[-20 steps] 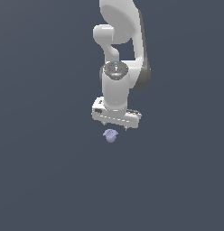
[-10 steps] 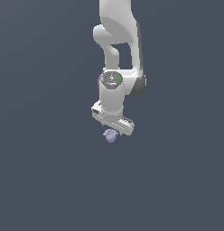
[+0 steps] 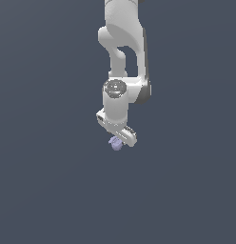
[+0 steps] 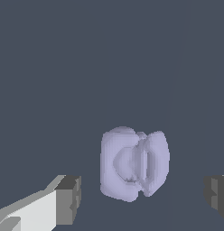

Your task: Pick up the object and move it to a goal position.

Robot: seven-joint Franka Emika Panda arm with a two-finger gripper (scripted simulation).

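Claw spread wide, both dark fingertips visible in the wrist view with clear gaps to the object on each side, nothing pinched. The object sits between the two fingers, not touching either, a bit closer to the finger on the white-link side. In the exterior view the claw hangs at the end of the arm directly over the lavender blob, which peeks out just under the tilted white finger bar, on the plain dark floor

Risks, as a guess: the blob is off-centre in the gap, so closing now means one pad likely hits first and shoves or spins it before the other arrives. Lumpy ridged lobes give poor flat contact, so pads could land on a curved lobe and squeeze it out sideways. Can't tell from these views how low the fingers sit, so a too-shallow pinch could clip only the top and drop it on lift

Orientation: the blob looks slightly taller than wide in the wrist view, long axis roughly crossways to the closing line, ridges running along that same axis, lobes stacked toward the fingers. No clear front or pointing end visible
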